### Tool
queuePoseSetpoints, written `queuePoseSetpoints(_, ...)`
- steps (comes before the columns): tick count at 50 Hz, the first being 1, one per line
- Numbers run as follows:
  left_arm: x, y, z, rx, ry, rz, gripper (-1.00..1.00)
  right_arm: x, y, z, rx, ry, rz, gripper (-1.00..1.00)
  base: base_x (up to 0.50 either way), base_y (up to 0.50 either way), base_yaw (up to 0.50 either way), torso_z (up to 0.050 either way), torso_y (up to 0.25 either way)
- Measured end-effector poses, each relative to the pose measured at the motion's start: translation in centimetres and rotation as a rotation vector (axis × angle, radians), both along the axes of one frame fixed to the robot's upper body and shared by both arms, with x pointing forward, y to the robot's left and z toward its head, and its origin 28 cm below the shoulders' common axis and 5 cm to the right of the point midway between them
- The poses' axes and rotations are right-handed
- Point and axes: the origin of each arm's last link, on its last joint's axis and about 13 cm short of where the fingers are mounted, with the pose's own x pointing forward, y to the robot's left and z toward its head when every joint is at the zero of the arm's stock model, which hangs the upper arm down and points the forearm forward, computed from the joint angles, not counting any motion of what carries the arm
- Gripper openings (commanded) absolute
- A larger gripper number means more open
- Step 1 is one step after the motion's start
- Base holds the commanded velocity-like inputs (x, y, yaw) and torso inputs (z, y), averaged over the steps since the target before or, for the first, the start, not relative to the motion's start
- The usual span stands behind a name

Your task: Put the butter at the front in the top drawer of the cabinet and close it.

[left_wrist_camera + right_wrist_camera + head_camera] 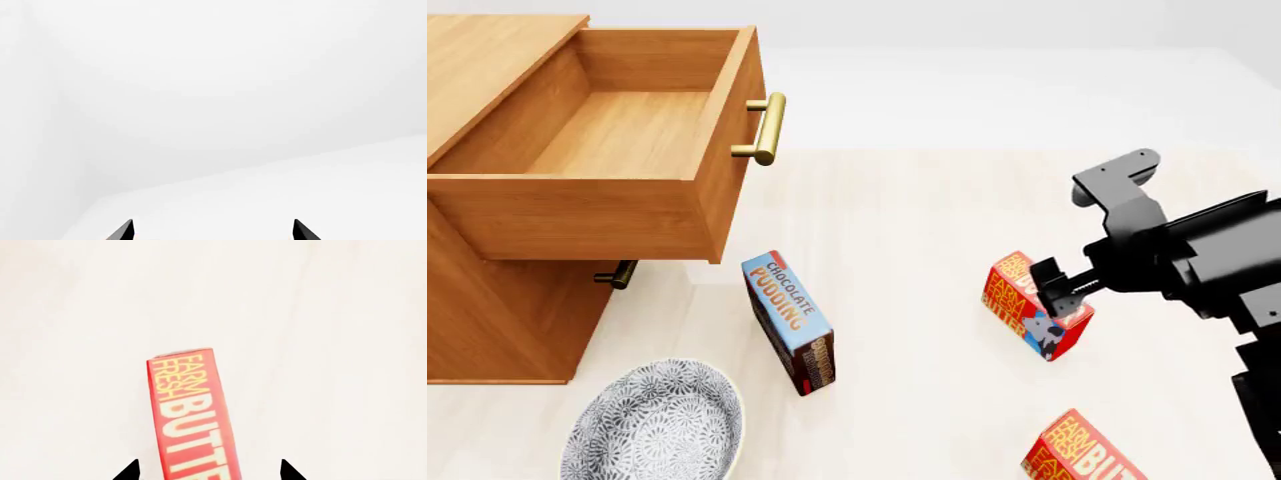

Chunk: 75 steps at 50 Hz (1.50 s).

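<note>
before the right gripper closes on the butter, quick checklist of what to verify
1. Top drawer open, with room inside: ok.
2. Right gripper open: ok, fingertips apart.
3. The butter between those fingertips: ok, nearer one of them.
4. Which carton is the front one, this or the second butter carton: cannot tell.
5. Pudding box away from the grasp: ok.
6. Left gripper empty: ok.
</note>
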Motion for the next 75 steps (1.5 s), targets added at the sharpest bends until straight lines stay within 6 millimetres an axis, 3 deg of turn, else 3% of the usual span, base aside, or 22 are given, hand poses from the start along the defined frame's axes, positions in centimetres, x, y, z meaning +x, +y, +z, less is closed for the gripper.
queuePoseSetpoints(75, -0.1, 0.0, 0.0, -0.004, 0.03, 0.014, 1.0, 1.5, 0.0, -6.9, 0.019, 0.095, -0.053, 1.0, 0.0, 0.0, 0.0, 0.0, 0.0)
